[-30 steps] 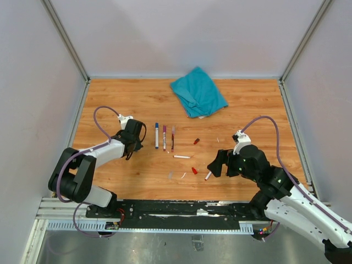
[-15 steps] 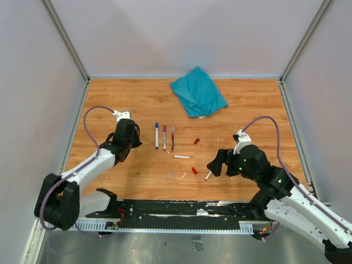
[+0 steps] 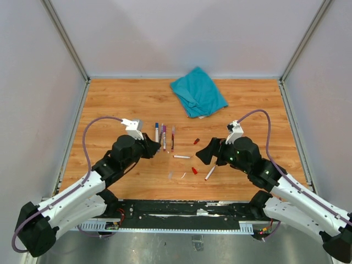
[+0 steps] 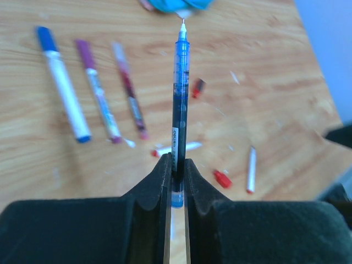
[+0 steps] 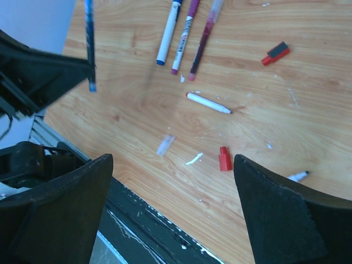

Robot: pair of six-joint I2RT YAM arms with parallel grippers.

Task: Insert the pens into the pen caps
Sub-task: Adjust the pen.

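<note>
My left gripper (image 3: 154,147) (image 4: 176,163) is shut on a thin blue pen (image 4: 179,93), which points away from the wrist with its bare tip up; the same pen (image 5: 89,44) shows in the right wrist view. Three capped pens, blue (image 3: 157,135), purple (image 3: 164,137) and dark red (image 3: 172,137), lie side by side. A white pen (image 3: 182,157) and another white pen (image 3: 210,173) lie loose. A red cap (image 3: 194,170) (image 5: 224,158) and a red-and-dark cap (image 3: 196,141) (image 5: 275,53) lie near them. My right gripper (image 3: 202,154) (image 5: 171,163) hangs open and empty above the red cap.
A teal cloth (image 3: 198,92) lies crumpled at the back of the wooden table (image 3: 121,104). A small clear sleeve (image 5: 164,145) and white scraps lie near the front edge. The black rail (image 3: 176,212) runs along the near side.
My left arm has swung right and up, carrying the blue pen towards the middle. My right gripper has moved left and further in, over the red cap.
</note>
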